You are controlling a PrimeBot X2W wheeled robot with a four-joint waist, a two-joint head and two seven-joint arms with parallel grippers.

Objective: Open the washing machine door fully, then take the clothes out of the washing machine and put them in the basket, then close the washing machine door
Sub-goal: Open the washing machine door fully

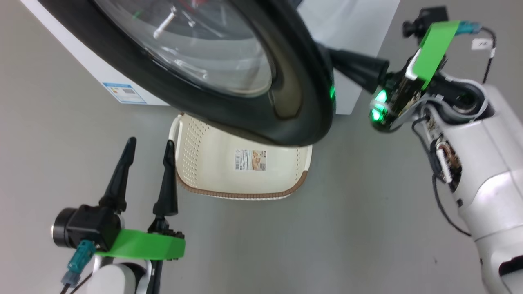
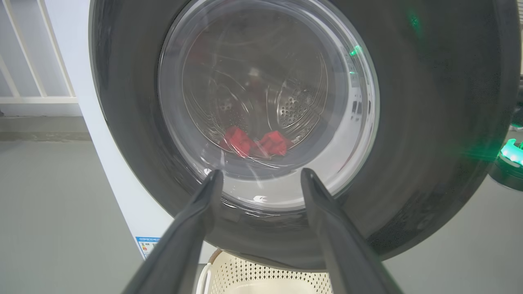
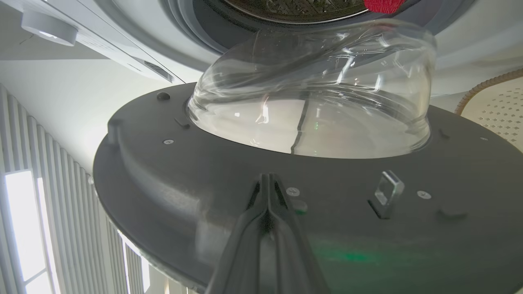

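While the right gripper point(image 3: 267, 179), fingers pinched tight together, has its tips at the inner face of the half-open washing machine door point(image 1: 298, 94), the left gripper point(image 1: 150, 143) hangs spread wide beside the basket point(image 1: 186, 159). Red clothes point(image 2: 255, 143) are down inside the washing machine point(image 1: 116, 77).

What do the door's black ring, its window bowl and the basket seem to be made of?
The door's black ring: likely glossy moulded plastic; it mirrors the green light. The window bowl: clear, probably thick glass, with sharp reflections. The basket: matte cream plastic with rows of holes; its brown rim looks woven but is probably moulded.
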